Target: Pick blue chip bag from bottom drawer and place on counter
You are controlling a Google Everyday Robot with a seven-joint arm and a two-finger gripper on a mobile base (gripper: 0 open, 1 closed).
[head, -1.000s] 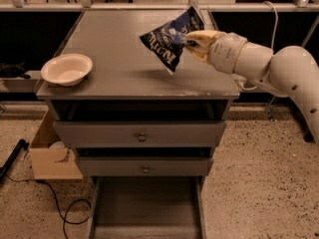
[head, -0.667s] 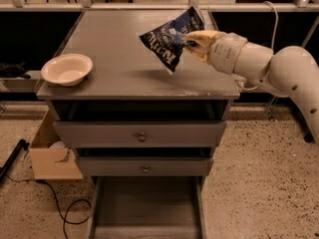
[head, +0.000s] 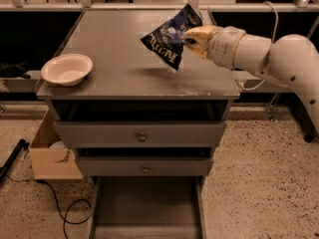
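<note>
The blue chip bag hangs tilted in the air above the right half of the counter, casting a shadow on it. My gripper reaches in from the right and is shut on the bag's right edge. The bottom drawer is pulled out at the foot of the cabinet, and the part of its tray in view holds nothing.
A pale bowl sits at the counter's front left corner. Two knobbed drawers are closed below the top. A cardboard box and a black cable lie on the floor at left. Dark shelving stands behind.
The bag and the gripper have hardly moved; the bag stays held above the counter.
</note>
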